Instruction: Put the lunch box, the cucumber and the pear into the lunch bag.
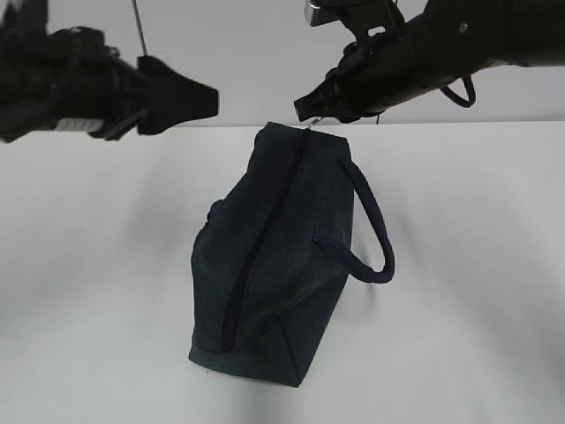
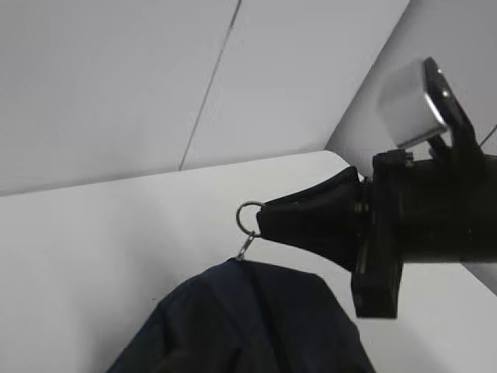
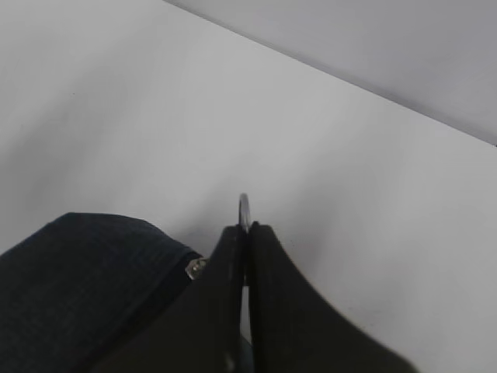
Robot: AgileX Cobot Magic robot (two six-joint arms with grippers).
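Observation:
The dark navy lunch bag (image 1: 274,256) lies on the white table, its zipper line running from the near end to the far end and looking shut. My right gripper (image 1: 305,108) is shut on the silver zipper pull (image 3: 243,208) at the bag's far end. The left wrist view shows the pull's ring (image 2: 248,216) at the tips of the right gripper (image 2: 264,217), and the bag (image 2: 248,326) below. My left gripper (image 1: 212,99) hovers in the air left of the bag's far end, partly open and empty. The lunch box, cucumber and pear are not in view.
The bag's looped handle (image 1: 375,230) sticks out to the right. The white table (image 1: 459,309) surrounds the bag, and a pale wall stands behind its far edge. A thin rod (image 1: 139,26) rises behind the left arm.

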